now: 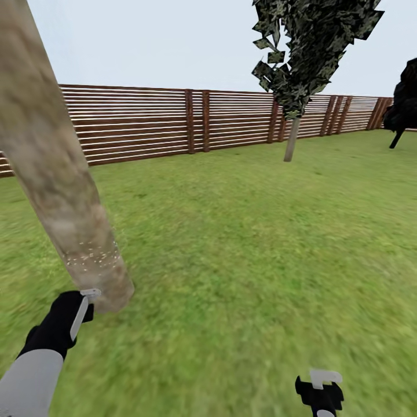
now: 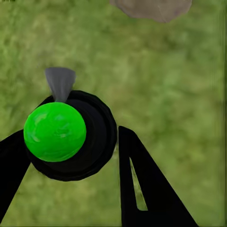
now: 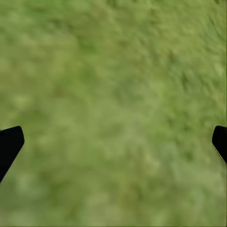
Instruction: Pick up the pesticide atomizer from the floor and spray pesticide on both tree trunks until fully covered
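A: What has the left gripper (image 2: 75, 156) got?

B: In the left wrist view its two black fingers (image 2: 142, 184) are closed around a round black pesticide atomizer (image 2: 90, 132) with a bright green ball on it and a small grey nozzle. The far finger is partly cut off at the frame edge. In the head view the atomizer itself is hard to make out; a pale grey strip shows against the black left gripper (image 1: 81, 307).

A: And where is that?

B: Near left, just beside the base of the thick, mottled grey-brown tree trunk (image 1: 55, 168). The trunk leans across the left of the picture and its crown is cut off above. A band of small pale specks sits low on the trunk; I cannot tell what they are.

A: The right gripper?

B: Its black fingers (image 3: 9, 144) stand wide apart at the frame edges, nothing between them, green grass lawn (image 3: 113, 109) behind. In the head view the right gripper (image 1: 321, 388) is near right, mostly cut off.

A: The other tree?

B: The second tree (image 1: 301, 63), slim pale trunk and ragged dark green leaves, stands far right by the reddish-brown slatted wooden fence (image 1: 174, 121). A black tree (image 1: 404, 104) is cut off at the far right edge
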